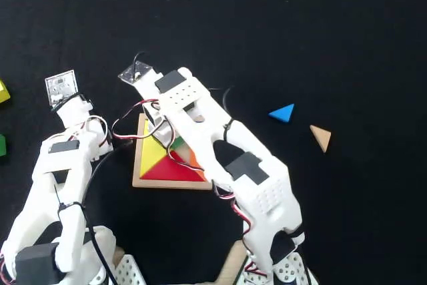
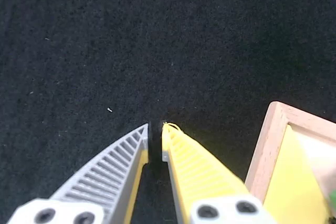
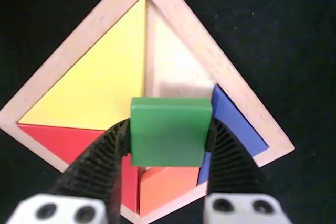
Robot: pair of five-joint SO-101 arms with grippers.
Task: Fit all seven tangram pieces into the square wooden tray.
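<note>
The green square (image 3: 170,129) is clamped between the right fingers (image 3: 224,148) just above the tray (image 3: 173,3), its placing judged under way and lowering into the bare gap (image 3: 173,66) called for next, while the left fingers (image 2: 169,137) are parked closed and empty beside the tray.

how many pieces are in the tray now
4: yellow triangle, red triangle beside it, orange piece and blue piece partly under the green square between the fingers of the right gripper; others may hide.

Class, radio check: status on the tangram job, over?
Left gripper shut, beside tray. Right gripper shut on green square, over tray. Blue triangle, tan triangle outside tray.
</note>
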